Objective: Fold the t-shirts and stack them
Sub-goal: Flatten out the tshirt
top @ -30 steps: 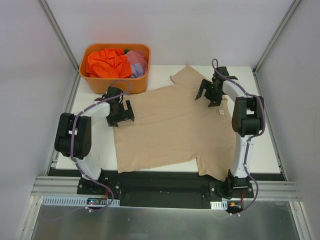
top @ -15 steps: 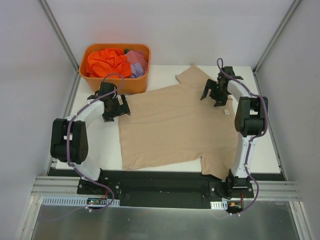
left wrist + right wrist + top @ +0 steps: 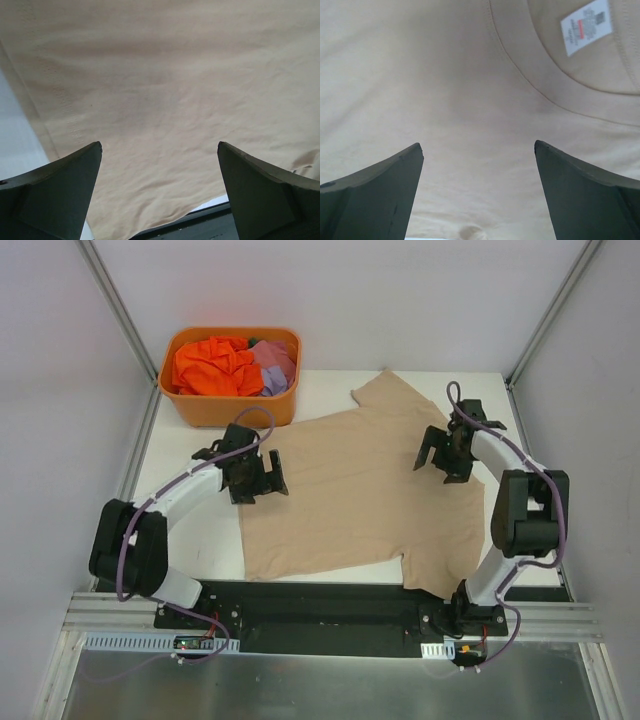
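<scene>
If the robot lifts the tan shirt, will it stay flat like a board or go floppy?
Probably floppy: the tan shirt lies as thin cloth with soft wrinkles, so it would likely droop and bunch. It looks light. Pushed across the white table, it would probably crumple rather than slide whole.

Right jaws spread wide, with only flat beige t-shirt (image 3: 445,100) cloth showing between them. Neckband (image 3: 520,45) curves across beyond the right-hand jaw. White label (image 3: 585,26) sits inside that curve, farther out and to the right.
</scene>
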`<state>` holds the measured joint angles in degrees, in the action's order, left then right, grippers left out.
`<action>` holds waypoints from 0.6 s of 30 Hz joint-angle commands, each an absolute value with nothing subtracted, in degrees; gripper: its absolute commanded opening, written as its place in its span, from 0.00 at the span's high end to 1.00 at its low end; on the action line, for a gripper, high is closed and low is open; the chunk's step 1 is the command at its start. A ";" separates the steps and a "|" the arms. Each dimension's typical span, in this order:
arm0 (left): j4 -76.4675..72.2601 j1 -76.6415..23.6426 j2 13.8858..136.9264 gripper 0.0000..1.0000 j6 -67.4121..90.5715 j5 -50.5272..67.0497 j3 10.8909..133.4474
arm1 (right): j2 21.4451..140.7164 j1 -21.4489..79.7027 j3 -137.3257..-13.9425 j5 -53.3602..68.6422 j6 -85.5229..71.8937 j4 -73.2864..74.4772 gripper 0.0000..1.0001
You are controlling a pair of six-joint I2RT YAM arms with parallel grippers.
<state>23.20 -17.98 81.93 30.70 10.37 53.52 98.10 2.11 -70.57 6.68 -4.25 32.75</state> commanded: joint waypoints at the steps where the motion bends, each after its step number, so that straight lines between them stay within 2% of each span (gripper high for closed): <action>1: 23.38 -19.42 87.18 0.01 31.99 10.73 56.59 | 104.57 1.84 -73.55 12.12 -5.19 30.32 0.04; 9: 23.47 -19.42 92.19 0.01 29.63 4.75 62.21 | 114.07 3.16 -85.42 10.90 -3.60 34.71 0.04; 13: 23.47 -19.42 96.67 0.01 28.92 4.75 65.99 | 115.49 2.03 -83.42 4.94 -3.08 37.26 0.04; 18: 23.73 -19.42 103.17 0.01 28.04 5.71 71.18 | 114.26 -4.21 -80.07 4.22 -2.99 37.53 0.04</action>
